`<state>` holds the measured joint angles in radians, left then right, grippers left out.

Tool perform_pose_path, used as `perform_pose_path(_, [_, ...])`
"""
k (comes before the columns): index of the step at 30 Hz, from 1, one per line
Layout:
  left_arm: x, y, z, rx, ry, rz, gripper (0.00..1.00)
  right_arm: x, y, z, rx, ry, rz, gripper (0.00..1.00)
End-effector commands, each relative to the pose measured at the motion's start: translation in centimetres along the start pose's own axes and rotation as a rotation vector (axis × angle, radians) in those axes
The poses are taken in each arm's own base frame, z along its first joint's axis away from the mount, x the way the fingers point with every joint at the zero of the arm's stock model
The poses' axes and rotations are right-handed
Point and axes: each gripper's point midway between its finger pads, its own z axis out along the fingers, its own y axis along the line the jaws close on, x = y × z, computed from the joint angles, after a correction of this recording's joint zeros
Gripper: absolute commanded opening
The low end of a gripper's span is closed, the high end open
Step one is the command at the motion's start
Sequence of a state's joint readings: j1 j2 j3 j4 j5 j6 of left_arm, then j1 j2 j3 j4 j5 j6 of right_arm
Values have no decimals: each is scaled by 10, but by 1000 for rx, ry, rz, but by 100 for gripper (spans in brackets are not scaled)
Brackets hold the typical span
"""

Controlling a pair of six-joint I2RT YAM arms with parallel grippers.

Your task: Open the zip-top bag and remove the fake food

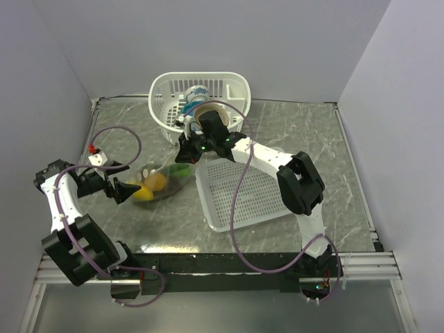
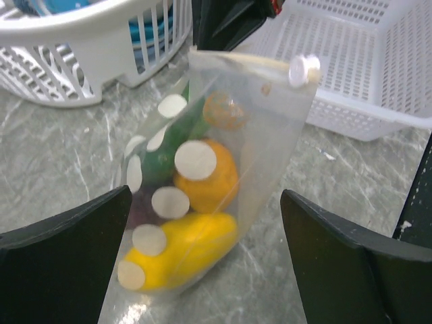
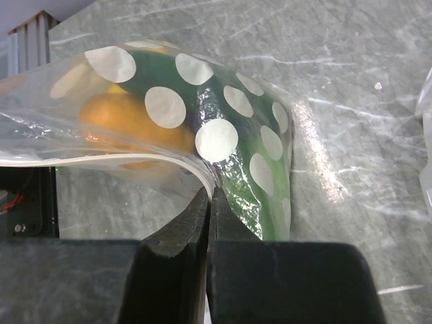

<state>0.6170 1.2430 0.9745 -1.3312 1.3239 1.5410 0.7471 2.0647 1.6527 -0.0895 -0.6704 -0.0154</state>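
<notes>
The zip-top bag (image 1: pixel 161 181) lies on the table between the arms, clear with pale dots. In the left wrist view the bag (image 2: pixel 283 128) holds a yellow fruit (image 2: pixel 196 246), an orange fruit (image 2: pixel 216 179), a green piece (image 2: pixel 165 152) and a dark purple shape at its left side. Its whitish zip strip with a white slider (image 2: pixel 304 67) is at the far end. My left gripper (image 2: pixel 202 270) is open, just short of the bag's bottom end. My right gripper (image 3: pixel 210 196) is shut on the bag's zip edge (image 3: pixel 101 158), above the green piece (image 3: pixel 263 175).
A white oval basket (image 1: pixel 198 104) with blue and brown bowls stands at the back. A flat white mesh basket (image 1: pixel 246 191) lies right of the bag, under my right arm. The table's left wall is close to my left arm.
</notes>
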Motion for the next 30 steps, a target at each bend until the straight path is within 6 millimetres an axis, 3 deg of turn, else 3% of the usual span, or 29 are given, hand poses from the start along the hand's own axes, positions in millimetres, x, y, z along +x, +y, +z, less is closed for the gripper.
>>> perform_pose_path(1, [-26,-9,12,48,-144,4,99,-32,10,-2,-37,-69,-43,0])
perform_pose_path(6, [-20,-47,37,207,-128,68,99,-33,12,-2,-46,-71,-45,0])
perform_pose_path(13, [-18,-43,40,208,-138,94,99,-39,20,-7,-66,-87,-29,0])
perform_pose_path(14, [-18,-40,40,206,-135,94,90,-39,21,-8,-69,-89,-30,0])
perform_pose_path(15, [-20,-35,41,207,-131,86,64,-40,22,-9,-73,-90,-29,0])
perform_pose_path(16, [-20,-33,41,207,-130,75,54,-39,24,-9,-77,-89,-27,0])
perform_pose_path(18, [-22,-32,42,217,-135,52,41,-37,27,-11,-85,-89,-26,0])
perform_pose_path(23, [-29,-26,42,214,-155,50,24,-32,35,-14,-95,-87,-24,0])
perform_pose_path(24, [-30,-25,42,213,-158,46,11,-29,37,-15,-98,-84,-22,0])
perform_pose_path(26, [-30,-23,42,212,-157,41,1,-28,40,-16,-103,-82,-24,0])
perform_pose_path(29, [-28,-13,39,187,-154,19,1,-26,47,-21,-108,-70,-37,25])
perform_pose_path(30, [-29,-8,37,176,-147,24,1,-27,52,-27,-108,-76,-45,48])
